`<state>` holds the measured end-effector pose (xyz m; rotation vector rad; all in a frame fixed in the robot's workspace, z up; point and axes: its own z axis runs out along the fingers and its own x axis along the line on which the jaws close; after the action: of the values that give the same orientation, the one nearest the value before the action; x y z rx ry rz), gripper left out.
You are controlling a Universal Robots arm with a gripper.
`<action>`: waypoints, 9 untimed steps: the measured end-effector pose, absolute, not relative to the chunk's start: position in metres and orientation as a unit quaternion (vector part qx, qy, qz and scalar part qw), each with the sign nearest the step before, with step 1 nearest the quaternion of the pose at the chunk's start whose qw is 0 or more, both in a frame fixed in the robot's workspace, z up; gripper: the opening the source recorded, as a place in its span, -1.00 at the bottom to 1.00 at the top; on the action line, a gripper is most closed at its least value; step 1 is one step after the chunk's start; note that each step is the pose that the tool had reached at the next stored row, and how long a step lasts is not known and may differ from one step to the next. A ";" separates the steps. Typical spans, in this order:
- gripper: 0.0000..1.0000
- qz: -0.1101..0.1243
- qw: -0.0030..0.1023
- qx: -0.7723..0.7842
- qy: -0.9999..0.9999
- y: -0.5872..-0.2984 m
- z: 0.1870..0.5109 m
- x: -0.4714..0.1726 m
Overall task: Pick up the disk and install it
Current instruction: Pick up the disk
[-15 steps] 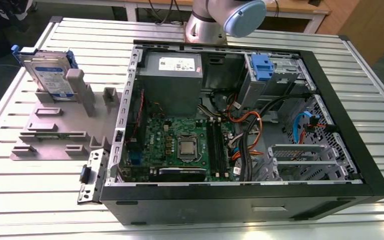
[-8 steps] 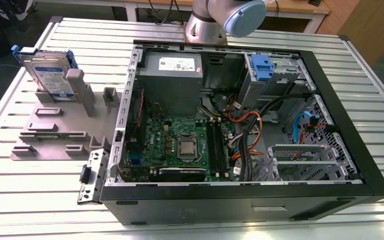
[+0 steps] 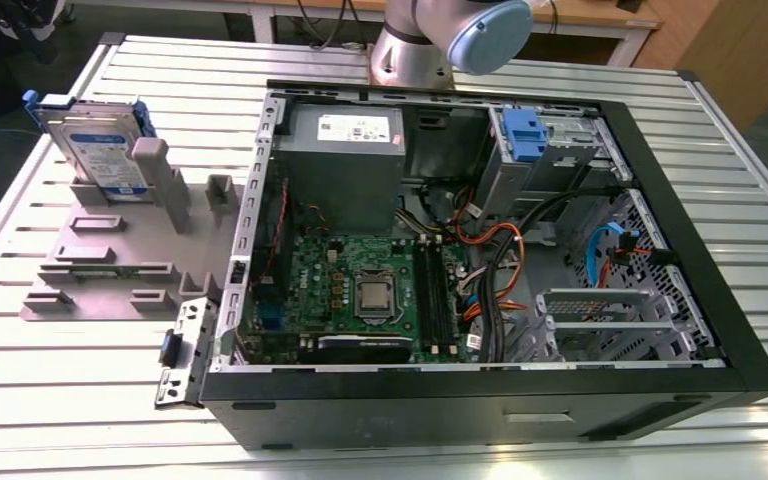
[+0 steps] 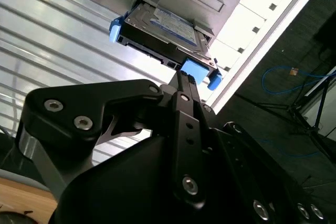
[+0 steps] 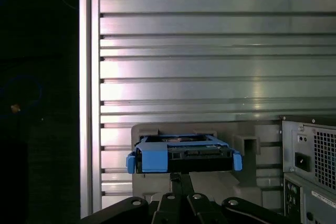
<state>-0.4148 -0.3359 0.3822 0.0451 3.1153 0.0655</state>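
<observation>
surface: slatted metal top, carrying an open computer case and a grey holder
computer case: laid on its side, side panel off, interior facing up; at the exterior view's right of the grey holder, just beside it
case interior: green motherboard near the middle; grey power supply box with a white sticker behind it; blue latch at the drive bay in the far corner; orange and black cables between board and bay
grey holder: flat moulded fixture with several slots and upright posts
disk: standing on edge in the far slot of the grey holder, near the surface corner at the exterior view's left; white-and-blue label face turned toward the exterior camera; blue rails around the edges; well apart from the drive bay, not yet installed
disk in both wrist views: narrow edge presented, blue tabs at both ends, body seated in the grey holder
arm: rising behind the computer case at the far edge of the surface, light blue cap on the joint
pincer: black, fingertips clenched together, nothing gripped between them
pincer relative to disk: lined up with the narrow edge and its blue tab in both wrist views; apart from the disk, how far cannot be told
</observation>
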 end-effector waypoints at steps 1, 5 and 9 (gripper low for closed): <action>-0.79 0.021 0.012 0.008 1.000 -0.336 0.382 -0.415; -0.79 0.021 0.012 -0.020 0.999 -0.336 0.382 -0.415; -0.79 0.022 0.011 -0.049 0.999 -0.336 0.382 -0.415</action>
<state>-0.4148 -0.3358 0.3822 -0.1513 3.1147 0.0679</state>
